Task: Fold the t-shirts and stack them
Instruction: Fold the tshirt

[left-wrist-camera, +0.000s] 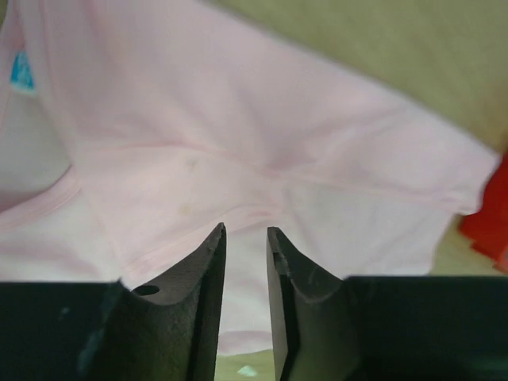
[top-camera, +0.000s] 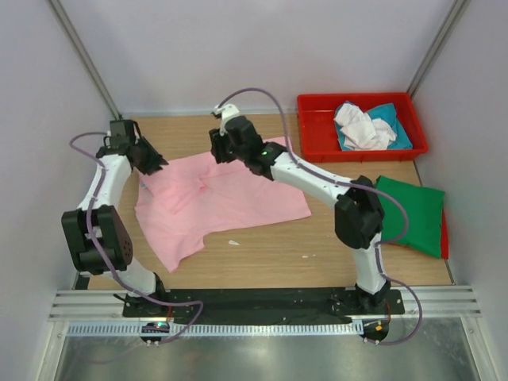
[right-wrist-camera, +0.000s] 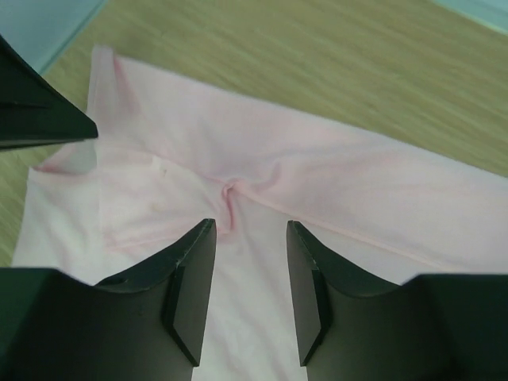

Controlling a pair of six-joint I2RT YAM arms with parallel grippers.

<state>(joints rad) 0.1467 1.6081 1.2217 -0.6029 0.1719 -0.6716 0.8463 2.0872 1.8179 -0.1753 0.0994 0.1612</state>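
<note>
A light pink t-shirt (top-camera: 230, 202) lies spread and partly folded on the wooden table, with a small pucker at its middle (right-wrist-camera: 230, 193). My left gripper (top-camera: 159, 164) hovers at its far left corner. In the left wrist view this gripper (left-wrist-camera: 246, 232) is open by a narrow gap, with nothing between its fingers and pink cloth (left-wrist-camera: 238, 119) below. My right gripper (top-camera: 218, 152) is over the shirt's far edge. It (right-wrist-camera: 251, 226) is open wider, empty, well above the cloth. A dark green t-shirt (top-camera: 413, 210) lies folded at the right.
A red plastic tray (top-camera: 317, 127) at the back right holds a crumpled white shirt (top-camera: 361, 127) and a teal shirt (top-camera: 397, 131). A small white scrap (top-camera: 233, 242) lies on the bare wood in front of the pink shirt. Grey walls close in the table's sides.
</note>
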